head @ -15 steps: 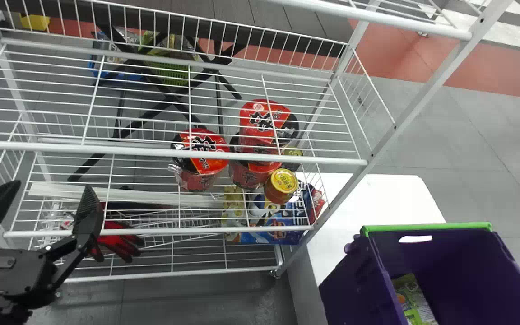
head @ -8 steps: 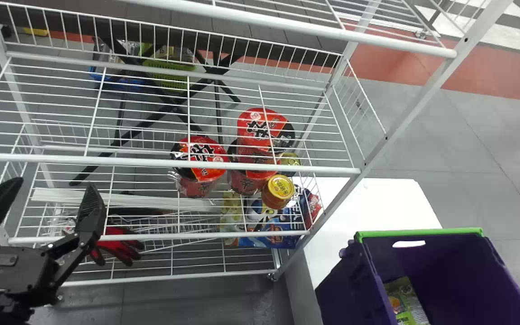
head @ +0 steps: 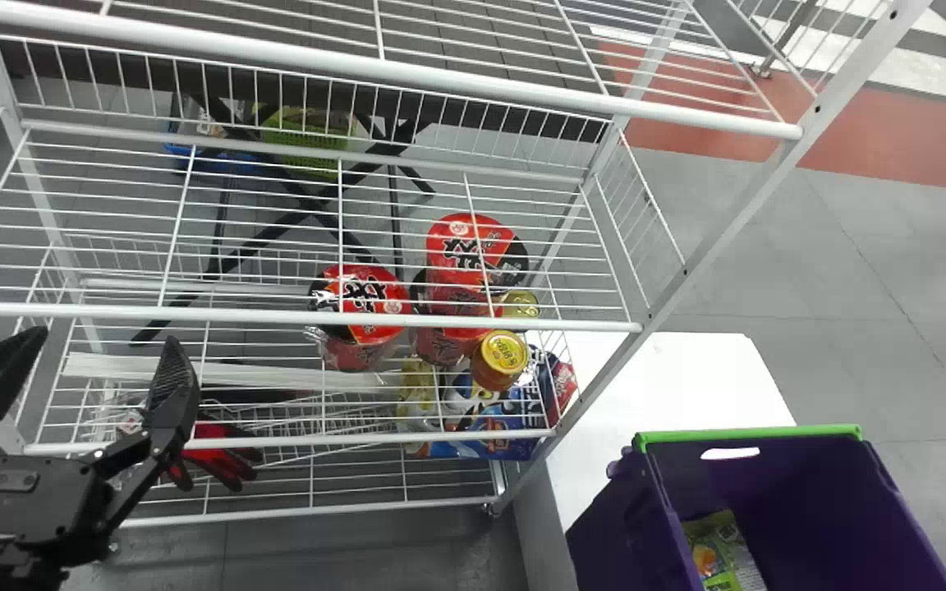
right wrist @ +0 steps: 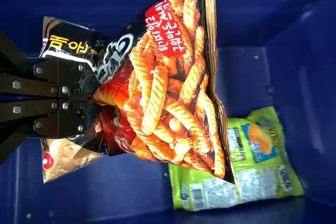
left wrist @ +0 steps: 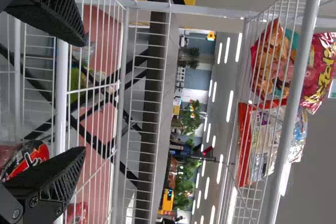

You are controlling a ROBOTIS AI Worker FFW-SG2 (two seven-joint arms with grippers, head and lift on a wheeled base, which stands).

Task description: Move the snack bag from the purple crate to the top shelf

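Note:
At the left edge of the head view my left gripper stands open in front of the rack; in the left wrist view the left gripper has nothing between its spread fingers. Held by the right gripper, a black and orange snack bag is pinched in the right wrist view, inside the crate. The purple crate with a green rim stands at the lower right of the head view. The top shelf crosses the head view's upper part.
A green bag lies in the crate. Red noodle cups and a yellow-lidded can stand on a lower shelf. A white table adjoins the rack's right post. In the left wrist view, snack bags sit behind wire.
The rack and crate have shifted downward in the head view, and more of the top shelf shows. The left gripper has risen a little, open as before.

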